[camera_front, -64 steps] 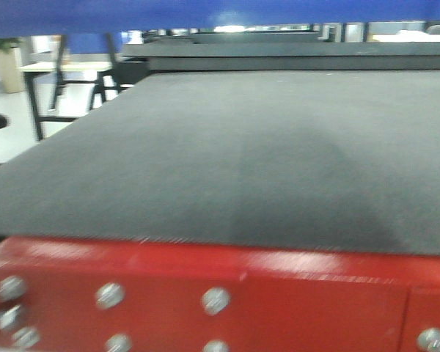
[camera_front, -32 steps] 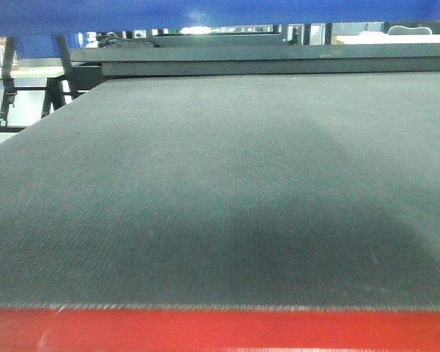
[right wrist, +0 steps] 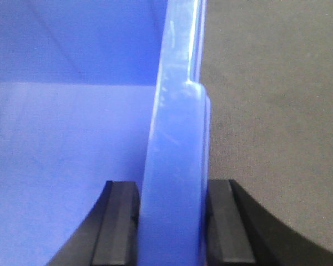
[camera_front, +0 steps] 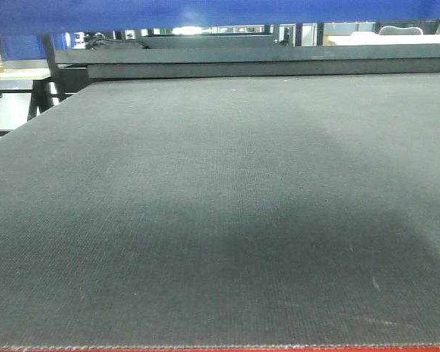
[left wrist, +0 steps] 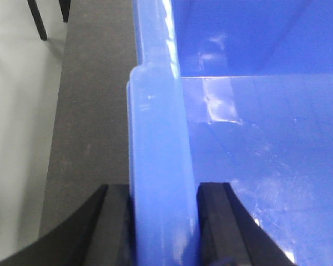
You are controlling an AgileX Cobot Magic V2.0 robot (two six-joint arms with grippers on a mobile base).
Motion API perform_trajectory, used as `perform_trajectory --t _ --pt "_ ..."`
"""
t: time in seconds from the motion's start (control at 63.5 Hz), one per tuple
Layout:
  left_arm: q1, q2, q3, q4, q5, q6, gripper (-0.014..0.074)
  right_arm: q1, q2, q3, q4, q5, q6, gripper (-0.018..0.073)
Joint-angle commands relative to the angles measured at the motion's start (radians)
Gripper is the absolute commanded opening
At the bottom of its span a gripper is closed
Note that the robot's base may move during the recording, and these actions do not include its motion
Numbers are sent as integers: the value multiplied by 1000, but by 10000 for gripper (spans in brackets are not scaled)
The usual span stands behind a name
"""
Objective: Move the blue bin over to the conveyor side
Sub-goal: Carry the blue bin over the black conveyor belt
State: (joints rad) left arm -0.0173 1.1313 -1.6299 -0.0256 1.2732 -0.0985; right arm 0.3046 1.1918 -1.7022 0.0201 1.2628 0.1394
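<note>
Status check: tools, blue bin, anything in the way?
Left tool shut on blue bin rim. Right tool shut on opposite rim. Black belt beside bin, nothing visible on it.

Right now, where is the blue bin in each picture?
Front view: blue bin, a band along the top edge.
Left wrist: fills the right, rim pinched in the left tool.
Right wrist: fills the left, rim pinched in the right tool.
Shared landmark: the black belt, in all three.
</note>
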Motion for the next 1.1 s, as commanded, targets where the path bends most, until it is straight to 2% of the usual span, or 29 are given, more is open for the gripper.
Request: perform_trajectory --t 0.0,0.756,1.086 --pt "-1 -17 -21 37 -95 10 -17 -1 -23 -13 -48 -97 -17 -81" --pt "-1 -17 -21 37 -95 10 -17 -1 -23 -13 -48 -97 -17 -81" --pt "-1 -17 -21 37 -122 10 -17 -1 -23 -13 -48 -150 -17 -81"
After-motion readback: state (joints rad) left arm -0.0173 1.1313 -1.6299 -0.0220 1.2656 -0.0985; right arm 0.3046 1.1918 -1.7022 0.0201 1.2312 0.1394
